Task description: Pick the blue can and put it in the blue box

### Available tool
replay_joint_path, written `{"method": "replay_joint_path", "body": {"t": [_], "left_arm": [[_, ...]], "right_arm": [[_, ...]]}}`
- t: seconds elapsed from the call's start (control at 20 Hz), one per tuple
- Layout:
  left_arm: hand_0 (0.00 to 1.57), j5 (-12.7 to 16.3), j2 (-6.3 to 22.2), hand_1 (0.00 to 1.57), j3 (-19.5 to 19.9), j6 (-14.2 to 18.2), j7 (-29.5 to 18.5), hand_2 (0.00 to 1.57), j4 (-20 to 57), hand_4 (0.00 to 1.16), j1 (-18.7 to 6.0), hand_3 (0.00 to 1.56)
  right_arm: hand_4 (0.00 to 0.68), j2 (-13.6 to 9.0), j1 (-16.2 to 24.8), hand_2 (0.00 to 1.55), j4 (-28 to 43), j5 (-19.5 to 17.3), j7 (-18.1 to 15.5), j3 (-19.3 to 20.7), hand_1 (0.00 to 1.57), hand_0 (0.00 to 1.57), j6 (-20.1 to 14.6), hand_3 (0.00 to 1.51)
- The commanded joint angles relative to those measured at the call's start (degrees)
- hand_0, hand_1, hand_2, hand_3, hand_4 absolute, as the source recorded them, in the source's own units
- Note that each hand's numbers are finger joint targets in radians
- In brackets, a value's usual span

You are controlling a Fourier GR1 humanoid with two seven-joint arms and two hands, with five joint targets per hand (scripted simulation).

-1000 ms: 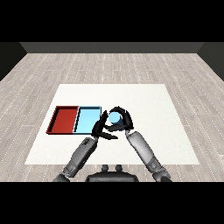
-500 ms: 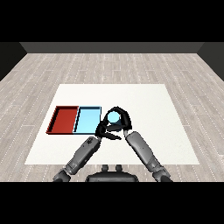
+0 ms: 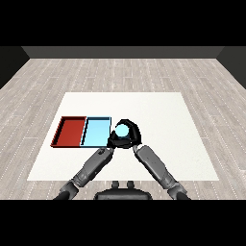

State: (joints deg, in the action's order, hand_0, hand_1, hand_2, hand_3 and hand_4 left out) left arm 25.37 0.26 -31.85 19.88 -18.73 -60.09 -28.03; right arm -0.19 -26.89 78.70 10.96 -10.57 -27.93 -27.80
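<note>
While the right hand curls round the blue can, it holds the can upright just off the right edge of the blue tray, probably so the can can travel sideways without tipping. The can's pale top faces up, ringed by the dark fingers, and it looks lifted clear of the white surface, though that is hard to confirm from this angle. To the left of the hand lies the blue tray, and beyond that, touching it, the red tray. The left hand sits close under the right one, just beside the can; whether its fingers are curled or straight I cannot tell. A short move leftward would likely bring the can over the blue tray.
</note>
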Motion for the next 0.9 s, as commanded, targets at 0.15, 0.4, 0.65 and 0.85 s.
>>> {"method": "replay_joint_path", "body": {"t": [0.15,0.4,0.65,0.85], "left_arm": [[1.44,12.55,-0.25,1.44,-0.76,1.24,-6.62,1.41,2.89,0.62,-0.85,1.22],[1.57,16.97,-0.24,1.57,-4.94,3.84,-11.15,1.57,6.66,0.93,-2.90,1.52],[1.57,9.42,0.02,1.57,-0.71,1.13,-13.03,1.57,2.00,1.07,2.28,1.51],[1.57,12.47,-0.22,1.57,-4.93,4.81,-16.62,1.57,1.74,1.04,1.79,1.54]], "right_arm": [[0.615,0.17,-1.59,1.44,-1.30,6.49,-3.74,-4.84,1.45,1.45,-3.86,1.39],[0.627,-0.05,2.22,1.44,5.74,3.48,0.80,-1.15,1.46,1.46,-1.56,1.40],[0.588,0.15,-0.26,1.44,-0.28,7.56,-4.54,-2.92,1.41,1.41,-2.27,1.39],[0.031,-1.24,2.33,0.93,2.32,4.39,0.85,-4.67,0.82,0.82,0.81,0.62]]}}
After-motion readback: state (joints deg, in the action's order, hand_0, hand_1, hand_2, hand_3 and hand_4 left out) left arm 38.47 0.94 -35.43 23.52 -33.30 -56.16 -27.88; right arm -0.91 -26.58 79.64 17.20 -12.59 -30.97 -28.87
